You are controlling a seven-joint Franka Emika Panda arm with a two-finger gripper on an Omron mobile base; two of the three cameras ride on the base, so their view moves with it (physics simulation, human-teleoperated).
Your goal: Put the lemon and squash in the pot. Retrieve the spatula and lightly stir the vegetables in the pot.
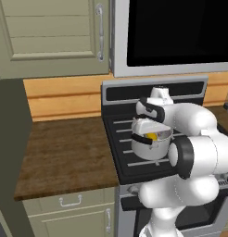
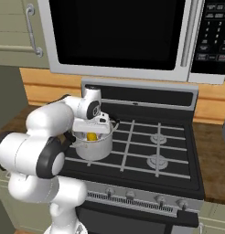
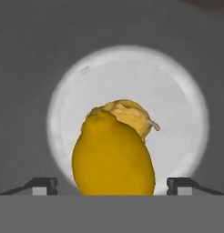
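Gripper (image 3: 112, 184) points straight down into the pot (image 1: 152, 147); jaws spread wide, the two fingertips (image 3: 44, 184) standing clear on either side of the lemon (image 3: 113, 157), gripping nothing. Two vegetables counted in the pot: one lemon in front, one paler yellow squash (image 3: 132, 116) just behind, touching it. One pot, steel, sitting on the near left burner of the stove (image 2: 153, 146). One wooden counter (image 1: 65, 152) to the stove's left. One microwave (image 2: 119, 36) above.

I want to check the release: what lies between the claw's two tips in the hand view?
The lemon lies between them, untouched, squash behind, inside the pot.
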